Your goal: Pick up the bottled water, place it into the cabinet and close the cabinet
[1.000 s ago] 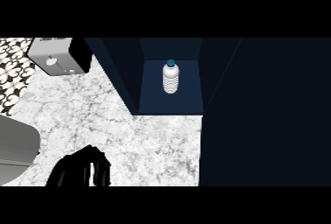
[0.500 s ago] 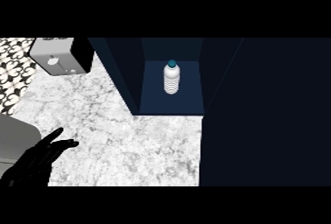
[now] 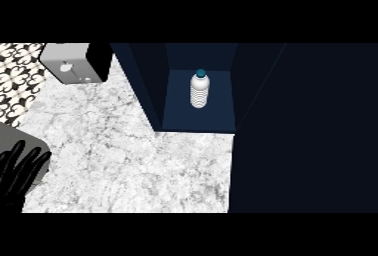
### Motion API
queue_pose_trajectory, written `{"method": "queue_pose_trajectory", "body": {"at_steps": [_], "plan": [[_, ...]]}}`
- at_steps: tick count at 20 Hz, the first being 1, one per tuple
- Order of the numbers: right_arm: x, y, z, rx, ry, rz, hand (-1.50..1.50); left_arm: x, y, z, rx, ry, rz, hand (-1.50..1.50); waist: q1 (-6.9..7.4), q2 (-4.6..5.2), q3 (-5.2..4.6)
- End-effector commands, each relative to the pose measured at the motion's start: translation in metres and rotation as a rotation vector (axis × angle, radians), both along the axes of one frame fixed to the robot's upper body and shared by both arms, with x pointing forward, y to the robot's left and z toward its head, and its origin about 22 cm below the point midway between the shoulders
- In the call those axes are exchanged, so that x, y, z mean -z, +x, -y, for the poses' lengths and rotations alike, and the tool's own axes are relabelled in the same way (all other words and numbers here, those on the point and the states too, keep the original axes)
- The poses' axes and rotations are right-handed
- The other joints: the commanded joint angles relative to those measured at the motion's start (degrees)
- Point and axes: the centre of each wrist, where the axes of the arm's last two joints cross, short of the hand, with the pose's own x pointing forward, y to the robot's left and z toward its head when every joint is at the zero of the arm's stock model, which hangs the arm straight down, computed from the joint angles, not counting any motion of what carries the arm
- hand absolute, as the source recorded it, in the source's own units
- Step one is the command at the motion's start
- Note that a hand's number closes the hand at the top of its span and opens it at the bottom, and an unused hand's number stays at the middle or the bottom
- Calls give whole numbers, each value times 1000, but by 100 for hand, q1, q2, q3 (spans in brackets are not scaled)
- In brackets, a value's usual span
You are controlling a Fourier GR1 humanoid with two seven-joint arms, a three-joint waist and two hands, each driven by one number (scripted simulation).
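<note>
The bottled water [image 3: 198,90], clear and ribbed with a teal cap, stands upright on the shelf inside the open dark-blue cabinet [image 3: 199,117]. The cabinet's door [image 3: 303,130] fills the right side of the head view as a large dark panel. My left hand [image 3: 18,172] shows at the lower left edge, black, fingers straight and spread, holding nothing, well away from the bottle. No part of my right hand shows.
A white and black toaster-like appliance [image 3: 74,62] sits at the back left on the marble counter [image 3: 133,165]. A patterned black-and-white wall [image 3: 16,82] runs along the left. A grey rounded object stands by my left hand.
My left hand has moved to the left and slightly up, from the counter's lower middle toward the view's left edge. The bottle stays still in the cabinet.
</note>
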Motion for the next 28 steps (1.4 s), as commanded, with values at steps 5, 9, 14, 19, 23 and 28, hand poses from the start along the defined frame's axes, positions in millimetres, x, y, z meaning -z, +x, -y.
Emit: {"method": "queue_pose_trajectory", "body": {"at_steps": [5, 9, 14, 19, 23, 28], "plan": [[-63, -7, -39, -138, -234, 246, 150, -7, -9, -23, -2, -2, -13, -150, 69, -59, -39], [-60, 2, -47, -150, -210, 226, 150, -11, -14, -35, -14, 3, -32, -150, 89, -99, -43], [-57, 13, -62, -156, -177, 183, 150, -14, -19, -44, -7, 2, -28, -150, 112, -87, -51], [-52, 28, -82, -155, -169, 142, 150, -20, -23, -50, 11, 19, -21, -150, 235, -79, -33], [-55, 40, -101, -181, -142, 129, 150, -23, -24, -59, 9, 15, -24, -150, 259, -65, -49], [-65, 54, -128, -179, -84, 114, 150, -26, -28, -75, 6, 25, -25, -150, 325, -51, -36]]}}
